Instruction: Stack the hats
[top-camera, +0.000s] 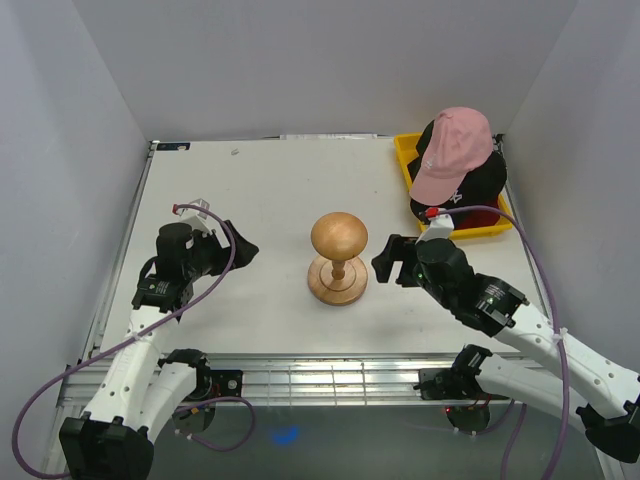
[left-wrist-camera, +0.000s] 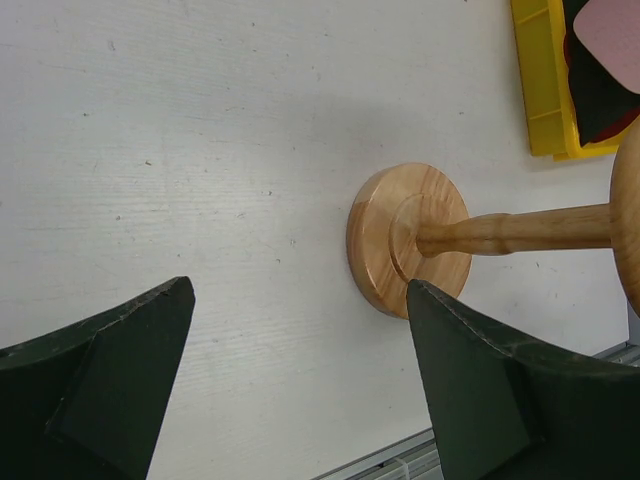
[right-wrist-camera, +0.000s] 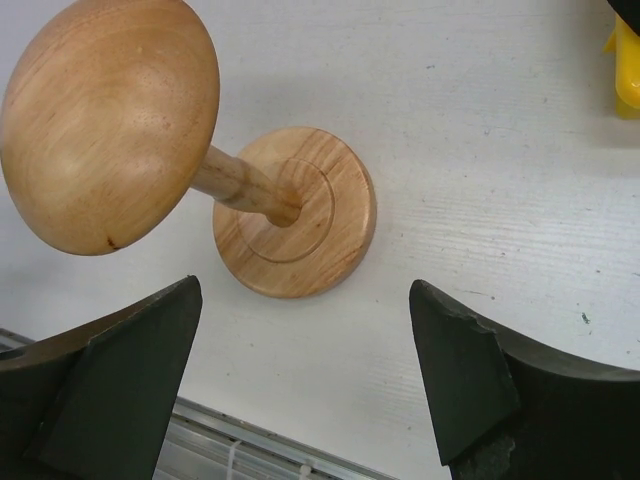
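A pink cap (top-camera: 455, 150) lies on top of a black cap (top-camera: 480, 185) with a sliver of red at its front, piled in a yellow tray (top-camera: 405, 158) at the back right. No green cap shows. A corner of the pile shows in the left wrist view (left-wrist-camera: 605, 60). My left gripper (top-camera: 243, 250) is open and empty, left of the wooden stand (top-camera: 338, 258). My right gripper (top-camera: 392, 262) is open and empty, just right of the stand and in front of the tray. Both wrist views show the stand beyond the open fingers.
The round-topped wooden stand (right-wrist-camera: 150, 150) rises from its disc base (left-wrist-camera: 400, 240) in the table's middle. The yellow tray's edge (left-wrist-camera: 540, 80) lies at the table's back right. The table's metal front rail (top-camera: 330, 375) runs below both grippers. White walls enclose the table.
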